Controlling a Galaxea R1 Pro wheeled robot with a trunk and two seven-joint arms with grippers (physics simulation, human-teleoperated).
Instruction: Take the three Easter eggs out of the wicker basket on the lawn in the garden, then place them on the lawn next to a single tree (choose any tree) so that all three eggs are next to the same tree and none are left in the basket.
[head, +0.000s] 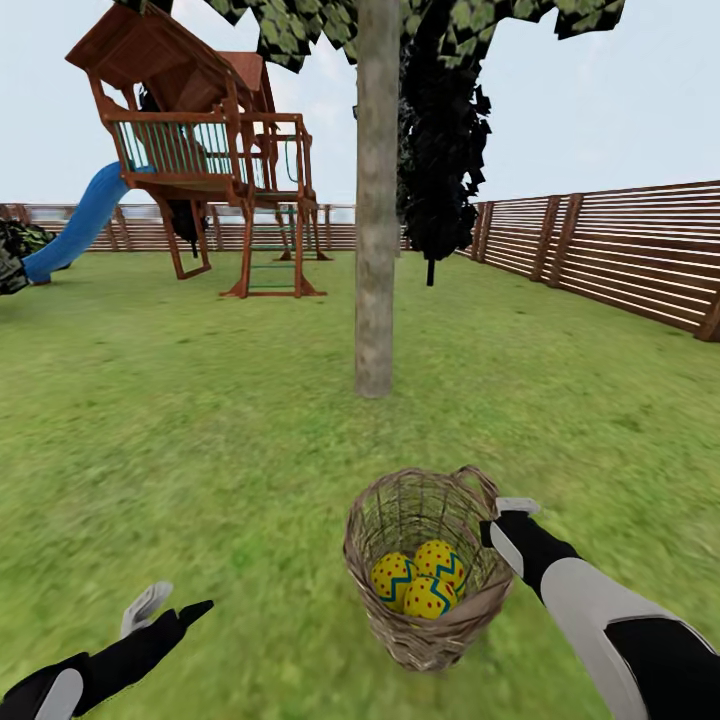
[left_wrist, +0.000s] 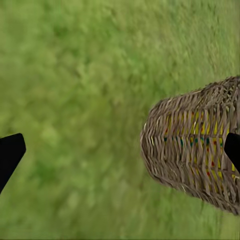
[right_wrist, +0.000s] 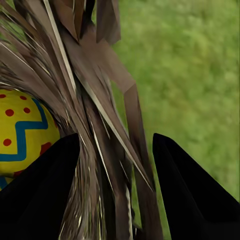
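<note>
The wicker basket (head: 425, 640) hangs from my right gripper above the lawn (head: 200, 420) just in front of me, leaning a little. Three yellow Easter eggs (head: 393, 578) with red dots and blue-green zigzags lie in its bottom. My right gripper (head: 500, 520) is shut on the basket's rim beside the loop handle. In the right wrist view one finger (right_wrist: 45, 195) sits inside by an egg (right_wrist: 20, 130) and the other outside the woven wall (right_wrist: 100, 100). My left gripper (head: 180, 605) hangs open over grass at the lower left, with the basket's side (left_wrist: 190, 145) ahead of it. The thick grey-brown tree trunk (head: 376, 200) rises a short way beyond the basket.
A wooden playset (head: 205, 150) with a blue slide (head: 80, 225) stands at the back left. A slim tree with near-black foliage (head: 440, 150) is behind the trunk. The slat fence (head: 620, 250) runs along the right and back. Open grass lies around the trunk.
</note>
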